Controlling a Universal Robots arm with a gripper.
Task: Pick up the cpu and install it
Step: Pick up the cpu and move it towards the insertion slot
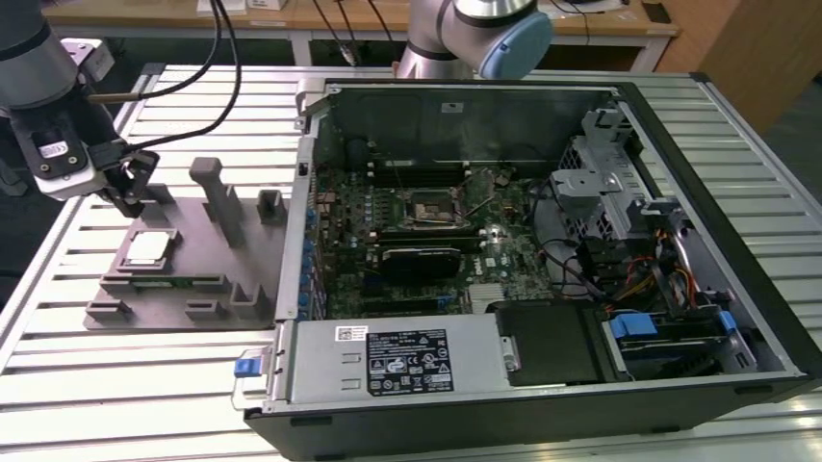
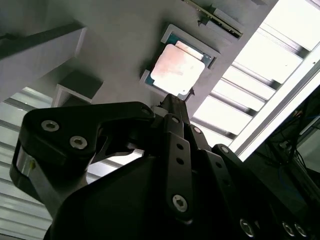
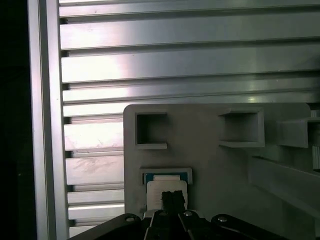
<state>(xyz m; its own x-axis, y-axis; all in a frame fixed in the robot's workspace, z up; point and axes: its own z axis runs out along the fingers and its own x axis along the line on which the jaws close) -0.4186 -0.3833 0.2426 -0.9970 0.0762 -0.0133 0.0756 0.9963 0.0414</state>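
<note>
One cpu (image 1: pixel 148 248) lies flat, metal top up, in its recess on the single grey tray (image 1: pixel 206 236). One end effector (image 1: pixel 130 200) hovers over it, closed and gripping nothing. One green memory stick (image 1: pixel 192 282) lies in the tray just beside the cpu. On the slatted worktop (image 1: pixel 167 106), toward the exterior view's right, one open computer case (image 1: pixel 449 115) shows one black socket (image 1: pixel 430 204).

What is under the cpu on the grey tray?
The cpu sits in a rimmed square pocket of the grey tray; a blue-green edge shows beside it in both wrist views. The pocket's floor is covered by the cpu.
</note>
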